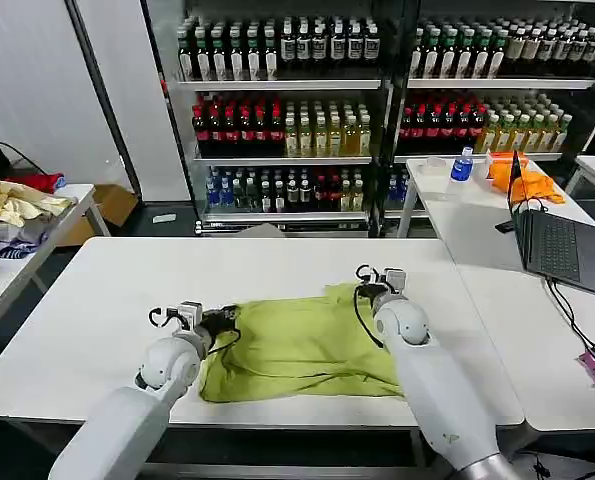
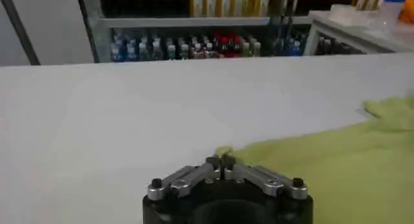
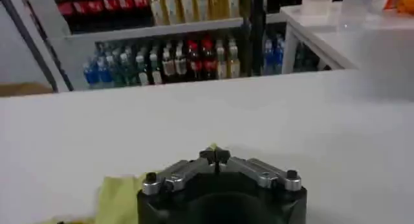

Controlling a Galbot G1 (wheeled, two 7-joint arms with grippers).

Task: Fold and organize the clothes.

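With both hands pinching its far edge, the lime T-shirt [image 1: 302,345] lies partly folded near the front of the white bench [image 1: 97,300].

The left hand [image 1: 220,318] grips the shirt's far left corner, fingers pressed together on a tip of cloth, as the left wrist view confirms [image 2: 220,161]; the right hand [image 1: 369,291] likewise pinches the far right corner, a sliver of lime fabric showing between its closed fingertips [image 3: 214,155]. The step in hand appears to be a fold drawn by these two corners. To do it well, both hands should probably lift together, keep the edge taut and level, and lay it squarely over the near hem, so no crease or skew forms.
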